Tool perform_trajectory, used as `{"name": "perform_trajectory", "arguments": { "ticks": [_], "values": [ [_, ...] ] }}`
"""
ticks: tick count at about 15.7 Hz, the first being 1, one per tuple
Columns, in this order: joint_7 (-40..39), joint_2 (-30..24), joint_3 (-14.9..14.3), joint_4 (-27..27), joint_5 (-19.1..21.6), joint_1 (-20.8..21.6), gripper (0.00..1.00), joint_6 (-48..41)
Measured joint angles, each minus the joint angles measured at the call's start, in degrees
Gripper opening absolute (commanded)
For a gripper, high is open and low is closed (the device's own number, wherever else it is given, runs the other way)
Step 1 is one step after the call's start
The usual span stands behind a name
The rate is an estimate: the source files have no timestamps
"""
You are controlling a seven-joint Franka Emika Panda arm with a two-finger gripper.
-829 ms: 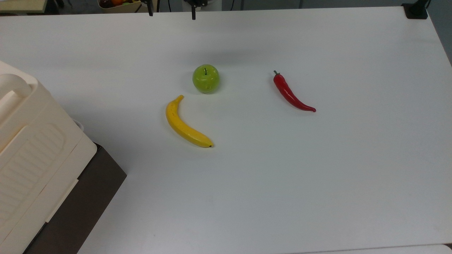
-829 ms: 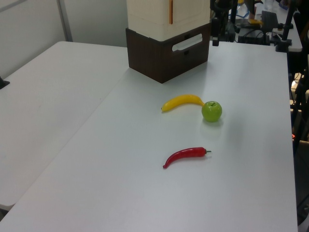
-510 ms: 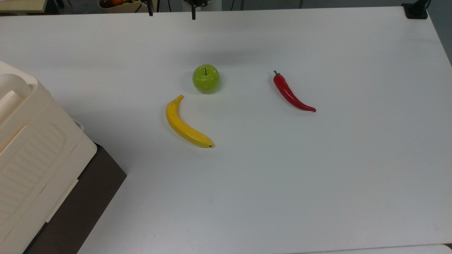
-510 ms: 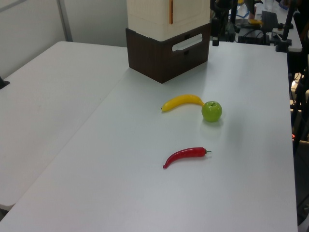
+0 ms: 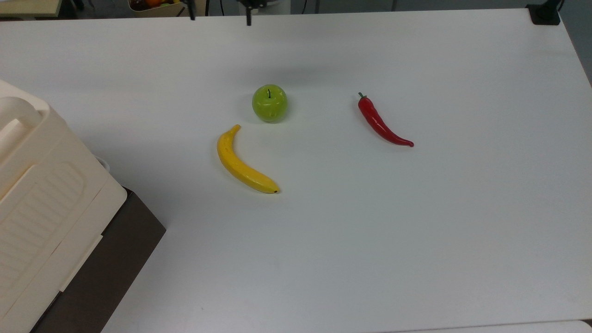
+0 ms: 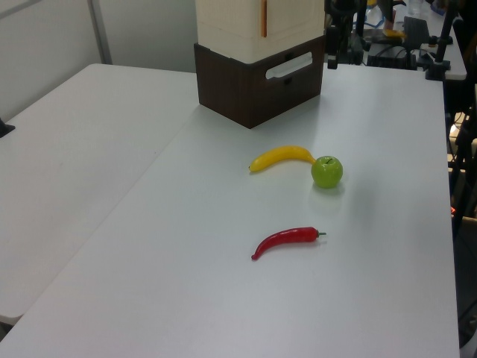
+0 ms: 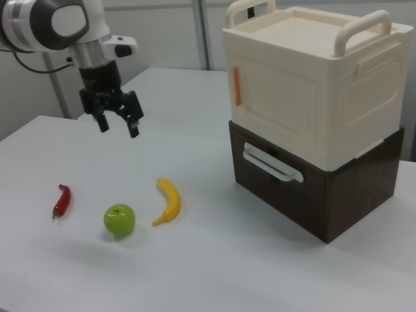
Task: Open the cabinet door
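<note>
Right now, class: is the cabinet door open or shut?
Shut. In the right view the cabinet door lies flush in the front of the cabinet, no gap at its edges. The gripper hangs open, well away from it.

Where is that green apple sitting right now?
In the top view the green apple sits on the white table, just above and right of the banana, with the red chilli further to its right.

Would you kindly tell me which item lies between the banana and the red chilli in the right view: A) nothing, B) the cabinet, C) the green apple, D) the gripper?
C: the green apple sits on the table between the red chilli at the right view's left and the banana.
</note>
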Motion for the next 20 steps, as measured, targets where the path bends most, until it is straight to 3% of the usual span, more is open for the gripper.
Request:
{"name": "perform_trajectory", "arguments": {
  "ticks": [5,11,15,20],
  "values": [
    [3.9,2.9,-0.1,3.2,0.0,-5.6,1.0,6.8],
    [9.0,7.9,-1.1,5.6,-1.0,-9.1,1.0,24.4],
    [13.0,11.4,-2.1,8.2,-3.8,-9.5,1.0,33.8],
    [22.9,15.1,-2.1,8.5,-12.0,-9.3,1.0,41.2]
  ]
}}
